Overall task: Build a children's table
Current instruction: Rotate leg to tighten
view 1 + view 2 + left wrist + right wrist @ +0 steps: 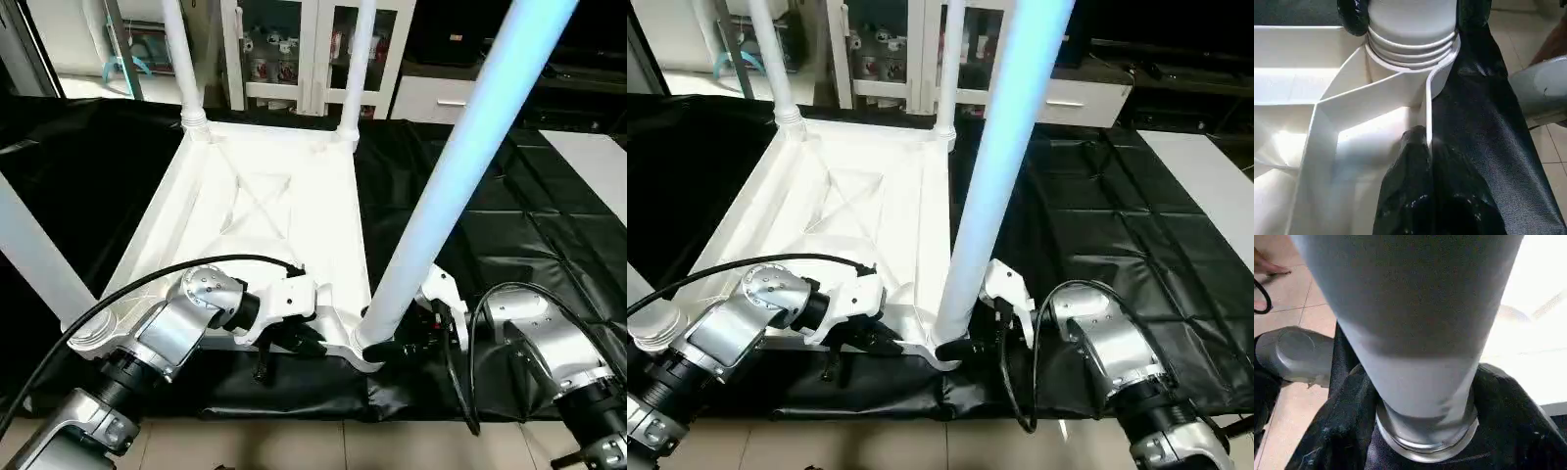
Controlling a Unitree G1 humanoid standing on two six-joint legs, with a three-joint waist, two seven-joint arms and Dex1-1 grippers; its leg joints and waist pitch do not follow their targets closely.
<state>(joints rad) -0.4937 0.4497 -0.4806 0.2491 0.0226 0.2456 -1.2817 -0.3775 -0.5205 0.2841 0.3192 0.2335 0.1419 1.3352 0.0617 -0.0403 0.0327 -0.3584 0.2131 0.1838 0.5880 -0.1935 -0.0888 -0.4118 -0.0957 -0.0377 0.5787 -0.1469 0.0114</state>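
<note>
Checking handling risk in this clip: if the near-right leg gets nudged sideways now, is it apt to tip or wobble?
Probably it wobbles rather than falls. The leg is long and leans, so a nudge high up would lever it hard. Threads still show above the corner socket, suggesting it is not fully seated. The right gripper brackets its base, likely steadying it.

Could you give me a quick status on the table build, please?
Left claw shut on tabletop rim. Right claw around near-right leg base, threads still showing. Nothing in the way.
</note>
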